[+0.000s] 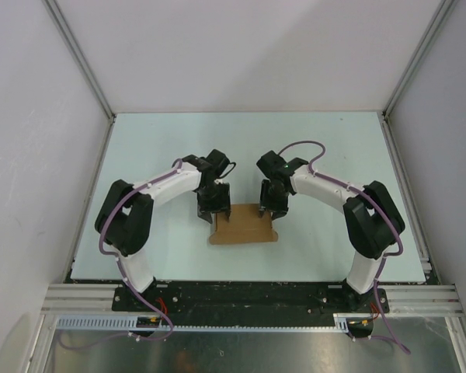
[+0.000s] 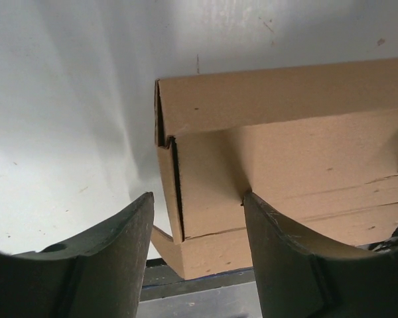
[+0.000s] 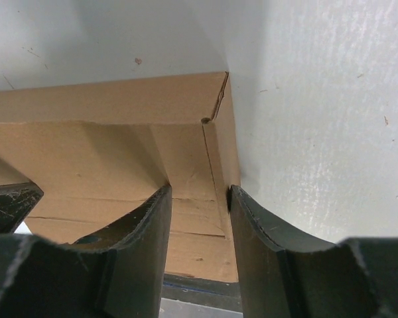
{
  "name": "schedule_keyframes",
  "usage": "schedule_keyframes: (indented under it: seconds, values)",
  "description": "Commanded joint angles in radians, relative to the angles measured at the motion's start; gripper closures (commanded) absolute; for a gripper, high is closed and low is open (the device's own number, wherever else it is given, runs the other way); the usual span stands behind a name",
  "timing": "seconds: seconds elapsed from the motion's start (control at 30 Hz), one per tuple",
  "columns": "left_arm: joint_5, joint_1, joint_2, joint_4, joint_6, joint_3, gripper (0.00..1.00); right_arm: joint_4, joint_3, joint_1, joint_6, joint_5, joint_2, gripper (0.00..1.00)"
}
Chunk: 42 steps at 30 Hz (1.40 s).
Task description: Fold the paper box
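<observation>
Astride left end wall of paper box point(image 1: 245, 230) with left gripper point(image 2: 198, 199), parted; astride right wall with right gripper point(image 3: 199, 189), likewise parted, unclamped.

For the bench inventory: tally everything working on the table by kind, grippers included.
Brown cardboard paper box: 1
Black two-finger grippers: 2 (left gripper, right gripper)
Total: 3

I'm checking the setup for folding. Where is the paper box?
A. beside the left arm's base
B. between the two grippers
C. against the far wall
B: the paper box lies with the left gripper at its left end and the right gripper at its right end.
</observation>
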Motion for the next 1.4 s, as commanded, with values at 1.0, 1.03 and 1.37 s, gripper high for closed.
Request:
schedule_keyframes:
  seconds: [1.0,1.03,1.37]
  values:
    - [-0.124,0.061,0.032,0.142,-0.073,0.228,0.13,0.183,0.007,-0.240,-0.182,-0.022,-0.104,0.26]
    - [-0.151,0.061,0.012,0.145,-0.075,0.201,0.09,0.186,-0.002,-0.237,-0.183,0.000,-0.119,0.22]
    - [-0.218,0.059,-0.149,0.198,-0.067,0.124,0.06,0.226,-0.034,-0.199,-0.180,0.092,-0.248,0.18]
